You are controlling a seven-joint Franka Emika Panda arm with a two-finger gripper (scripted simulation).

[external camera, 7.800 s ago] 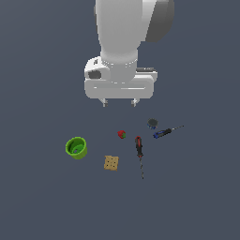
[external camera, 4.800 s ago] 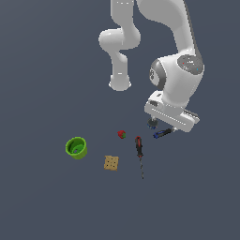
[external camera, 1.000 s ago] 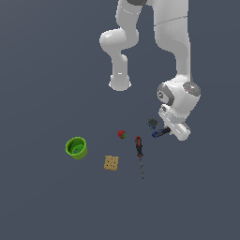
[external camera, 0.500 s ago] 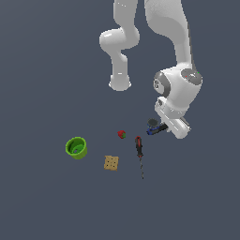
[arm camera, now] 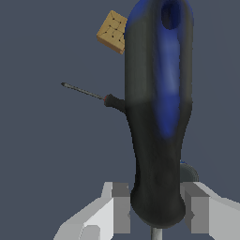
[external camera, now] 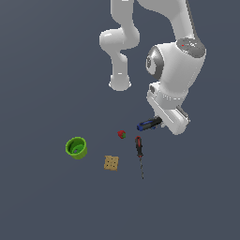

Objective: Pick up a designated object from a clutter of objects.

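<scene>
Blue-handled screwdriver (external camera: pixel 147 125) held off the table (external camera: pixel 42 201)

Left to right: round green cup (external camera: pixel 76 147), square tan cracker (external camera: pixel 111 163), strawberry (external camera: pixel 122 134), red-handled screwdriver (external camera: pixel 139 152); the fingers (arm camera: pixel 121 207) pinch the smooth blue-black handle's base, apparently raised.
</scene>
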